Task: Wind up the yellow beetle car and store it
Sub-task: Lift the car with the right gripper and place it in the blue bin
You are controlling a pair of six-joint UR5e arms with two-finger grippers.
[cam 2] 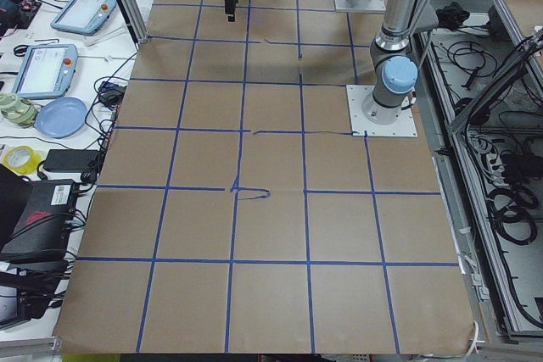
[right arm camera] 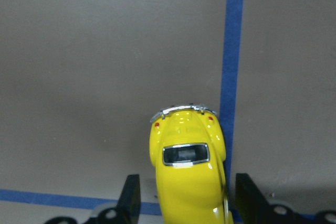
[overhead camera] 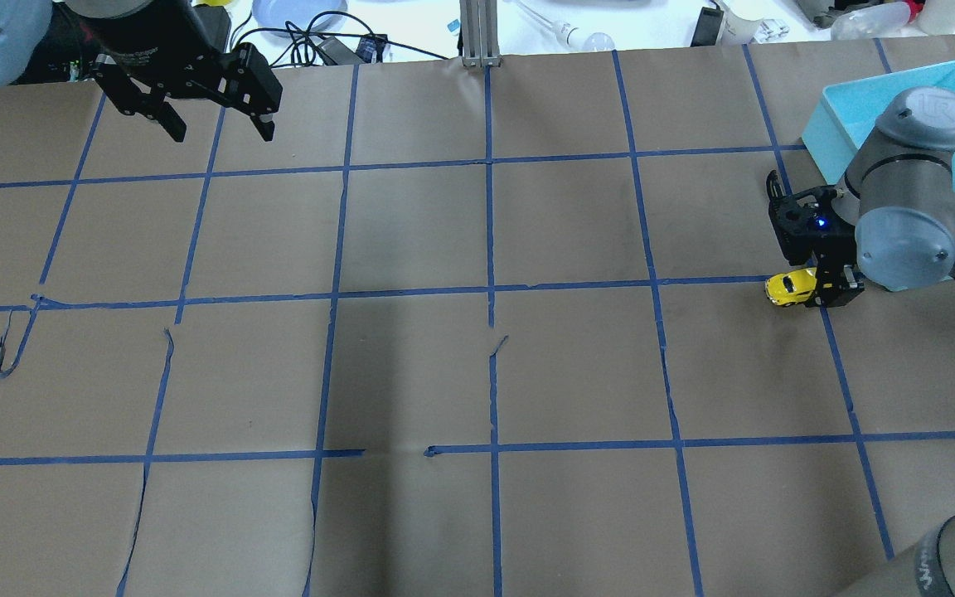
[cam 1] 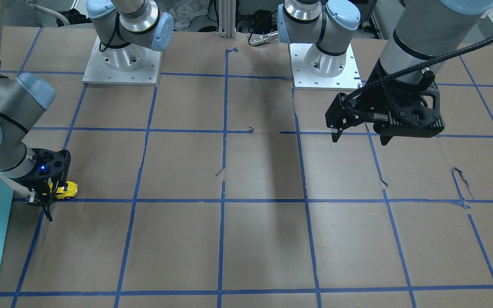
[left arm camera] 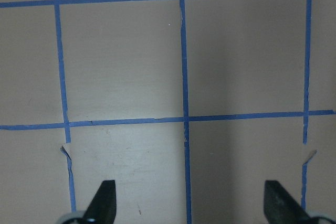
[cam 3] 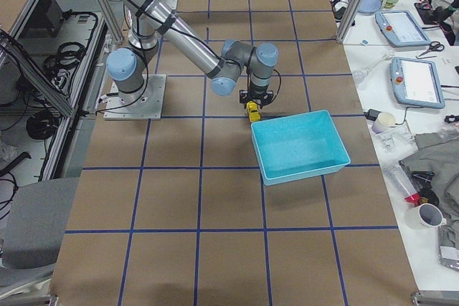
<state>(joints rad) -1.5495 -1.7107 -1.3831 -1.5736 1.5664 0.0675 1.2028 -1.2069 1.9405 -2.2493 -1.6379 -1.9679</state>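
Observation:
The yellow beetle car (right arm camera: pixel 186 182) stands on the brown paper by a blue tape line, its rear window facing up in the right wrist view. My right gripper (right arm camera: pixel 188 200) is low over it, with a finger close on each side of its body, closing on it. The car also shows in the overhead view (overhead camera: pixel 786 288) and the front-facing view (cam 1: pixel 66 190), sticking out from the right gripper (cam 1: pixel 43 204). My left gripper (overhead camera: pixel 223 131) is open and empty, held above the table far from the car, with its fingertips (left arm camera: pixel 105 203) wide apart.
A light-blue bin (overhead camera: pixel 846 112) stands just beyond the right gripper at the table's edge, and also shows in the right-side view (cam 3: pixel 297 145). Blue tape grid lines cross the paper, which has small tears (overhead camera: pixel 13 340). Both arm bases (cam 1: pixel 120 64) stand at the robot's side.

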